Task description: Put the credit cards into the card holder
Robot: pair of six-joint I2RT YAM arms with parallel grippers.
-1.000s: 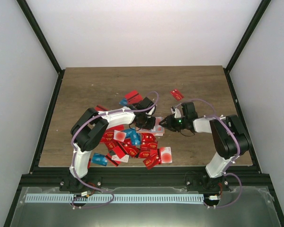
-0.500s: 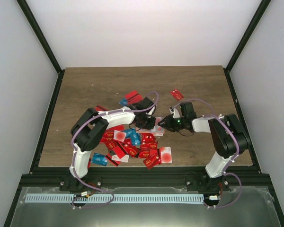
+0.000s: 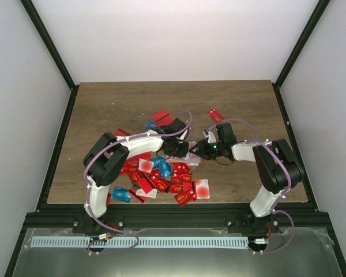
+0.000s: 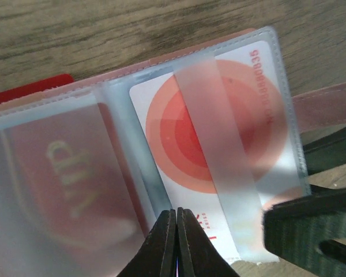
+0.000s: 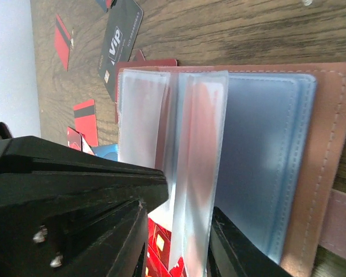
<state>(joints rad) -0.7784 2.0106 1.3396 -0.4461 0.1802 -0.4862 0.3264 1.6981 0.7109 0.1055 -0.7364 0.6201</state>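
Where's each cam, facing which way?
Top external: above and behind, looking down at the table; left arm and right arm show.
Left wrist: looks down onto the card holder; shut left end effector shows.
Right wrist: looks along its sleeves; part-open right end effector straddles one.
Shared: both wrist views see the holder.

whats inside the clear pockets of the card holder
A white card with red circles fills one pocket; a red card with gold print fills the next. Other pockets, between the right gripper's open fingers, look frosted; their contents cannot be told.
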